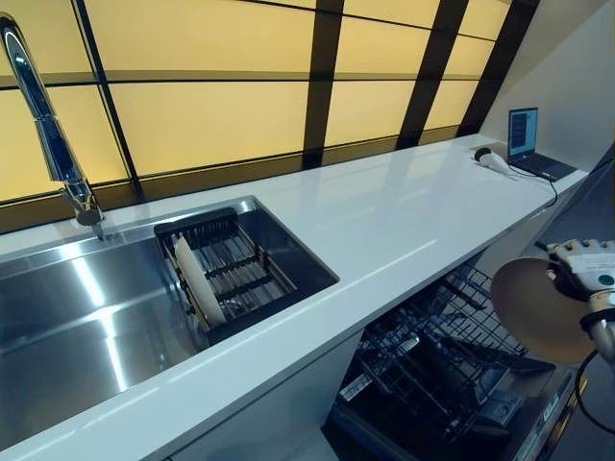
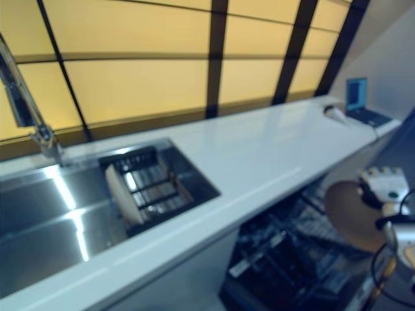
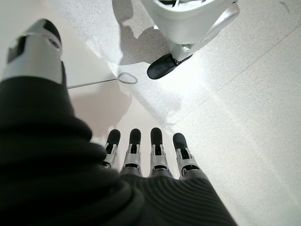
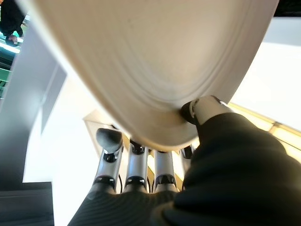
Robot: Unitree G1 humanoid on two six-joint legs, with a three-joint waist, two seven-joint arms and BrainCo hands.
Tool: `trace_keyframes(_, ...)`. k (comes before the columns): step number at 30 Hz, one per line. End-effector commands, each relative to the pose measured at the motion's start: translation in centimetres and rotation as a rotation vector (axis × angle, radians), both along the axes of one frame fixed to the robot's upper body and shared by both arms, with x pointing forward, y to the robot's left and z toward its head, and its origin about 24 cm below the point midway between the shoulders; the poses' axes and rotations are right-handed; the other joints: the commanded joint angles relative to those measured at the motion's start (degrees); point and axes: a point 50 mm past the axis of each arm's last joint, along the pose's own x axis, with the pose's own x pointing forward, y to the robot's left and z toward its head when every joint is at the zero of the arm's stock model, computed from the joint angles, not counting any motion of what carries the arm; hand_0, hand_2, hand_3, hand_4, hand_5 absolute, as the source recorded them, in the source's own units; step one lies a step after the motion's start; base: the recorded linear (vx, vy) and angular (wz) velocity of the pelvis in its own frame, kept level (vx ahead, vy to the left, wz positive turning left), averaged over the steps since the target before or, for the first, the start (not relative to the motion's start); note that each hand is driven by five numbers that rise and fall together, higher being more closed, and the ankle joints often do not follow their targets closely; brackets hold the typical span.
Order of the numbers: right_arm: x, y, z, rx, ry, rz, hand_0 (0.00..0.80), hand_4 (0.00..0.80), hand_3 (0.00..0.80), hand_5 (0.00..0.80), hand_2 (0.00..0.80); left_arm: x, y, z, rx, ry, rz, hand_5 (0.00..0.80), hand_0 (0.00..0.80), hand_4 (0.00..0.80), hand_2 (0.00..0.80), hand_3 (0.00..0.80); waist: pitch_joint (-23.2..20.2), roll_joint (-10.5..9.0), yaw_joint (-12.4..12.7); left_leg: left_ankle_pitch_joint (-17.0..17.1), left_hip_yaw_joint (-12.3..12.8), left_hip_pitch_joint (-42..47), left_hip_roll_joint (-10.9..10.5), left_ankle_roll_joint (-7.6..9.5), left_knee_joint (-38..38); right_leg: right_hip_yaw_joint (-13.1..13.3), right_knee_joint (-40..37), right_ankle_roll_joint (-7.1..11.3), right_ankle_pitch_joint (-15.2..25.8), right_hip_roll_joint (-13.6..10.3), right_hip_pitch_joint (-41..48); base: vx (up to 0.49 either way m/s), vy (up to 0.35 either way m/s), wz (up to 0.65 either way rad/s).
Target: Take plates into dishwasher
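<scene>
The right hand [image 1: 588, 269] pinches a round beige ceramic plate [image 1: 538, 309] at its rim, fingers [image 4: 136, 165] behind it and thumb on its face, above the open black wire dishwasher rack [image 1: 437, 370] below the white counter [image 1: 384, 226]. The left hand [image 3: 141, 160] hangs over the floor, fingers straight and holding nothing. A second pale plate [image 1: 197, 280] stands on edge in the black sink rack [image 1: 240, 274].

The open dishwasher rack [image 1: 432, 360] lies below the tabletop [image 1: 384, 221] edge, its wire tines crowding the way in. The right hand [image 1: 586, 279] holds a plate [image 1: 533, 307] above the rack's right end, apart from the tabletop. Air between plate and rack looks free.
</scene>
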Motion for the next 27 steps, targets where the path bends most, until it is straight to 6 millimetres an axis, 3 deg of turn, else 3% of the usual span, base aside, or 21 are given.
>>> trace_keyframes(1, 0.6, 0.8, 2.4, -0.050, -0.150, 0.043, 0.800, 0.800, 0.800, 0.800, 0.800, 1.1, 0.1, 0.1, 0.039, 0.001, -0.049, 0.000, 0.000, 0.000, 0.000, 0.000, 1.56, 0.59, 0.56, -0.75, -1.66, -0.35, -0.35, 3.18, 0.70, -0.70, 0.65, 3.94, -2.36, -0.54, 2.64, 0.000, 0.000, 0.00)
trace_keyframes(18, 0.7, 2.3, -3.1, 0.003, -0.021, 0.061, 0.800, 0.800, 0.800, 0.800, 0.800, 1.2, -0.4, 0.0, 0.032, 0.000, -0.084, 0.000, 0.000, 0.000, 0.000, 0.000, 2.03, 1.77, 1.72, -0.67, -2.40, -0.45, -0.51, 3.11, 0.71, -1.88, 0.55, 4.00, -2.42, -0.98, 2.91, 0.000, -0.002, 0.00)
trace_keyframes(27, 1.9, 3.0, -4.2, -0.007, -0.002, 0.012, 0.800, 0.800, 0.800, 0.800, 0.800, 2.1, -1.0, 0.1, 0.012, -0.030, -0.107, 0.000, 0.000, 0.000, 0.000, 0.000, 2.38, 2.86, 2.84, -0.51, -3.34, -0.88, -0.73, 3.06, 0.64, -2.68, 0.41, 3.95, -2.43, -1.44, 2.96, -0.005, -0.015, 0.02)
